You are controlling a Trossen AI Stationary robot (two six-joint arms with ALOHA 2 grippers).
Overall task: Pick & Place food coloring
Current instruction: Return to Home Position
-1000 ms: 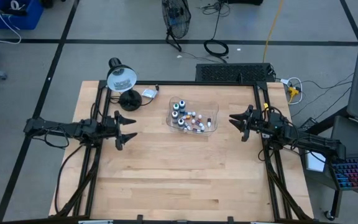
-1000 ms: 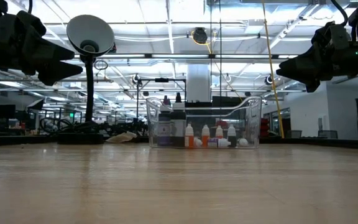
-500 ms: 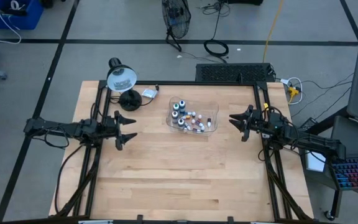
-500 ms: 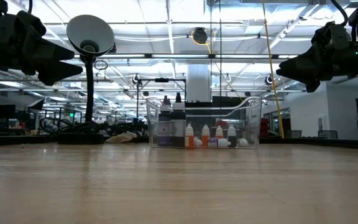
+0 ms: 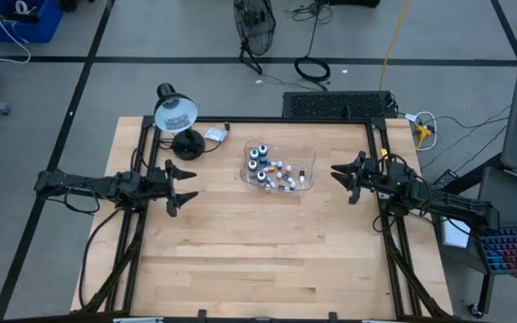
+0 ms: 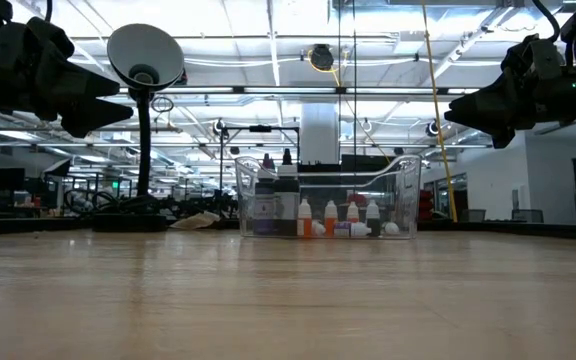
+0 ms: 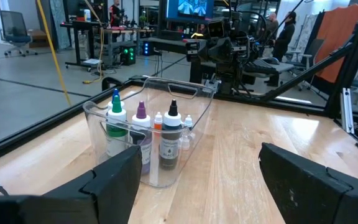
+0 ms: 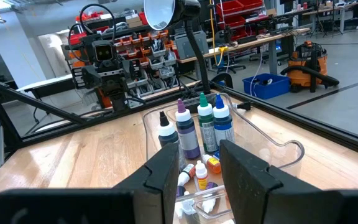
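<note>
Your left end effector (image 5: 189,184) hangs above the left side of the tabletop (image 5: 258,260), its fingers spread wide with nothing between them; your right end effector (image 5: 340,183) mirrors it above the right side, its fingers parted more narrowly and likewise empty. Both point inward toward the middle and sit well apart from the work, raised off the wood as the low view shows. Between them, toward the far half of the tabletop, stands the clear tray (image 6: 408,195), and all the food coloring (image 5: 273,172) you can see is inside it. The four larger bottles stand upright together at one end: a black-topped one (image 8: 164,134), a purple one (image 8: 185,130), a green one (image 8: 205,121) and a blue one (image 8: 221,121). The tiny coloured bottles with white caps (image 8: 201,174) crowd the rest of the tray, some upright and some lying over. No bottle shows on the bare wood in any view, so I judge the picking and placing done, and all that looks left for you is to settle both arms at rest. Beyond the tray, a desk lamp (image 5: 174,114) stands at the far left corner, and past it lies the workshop floor.
</note>
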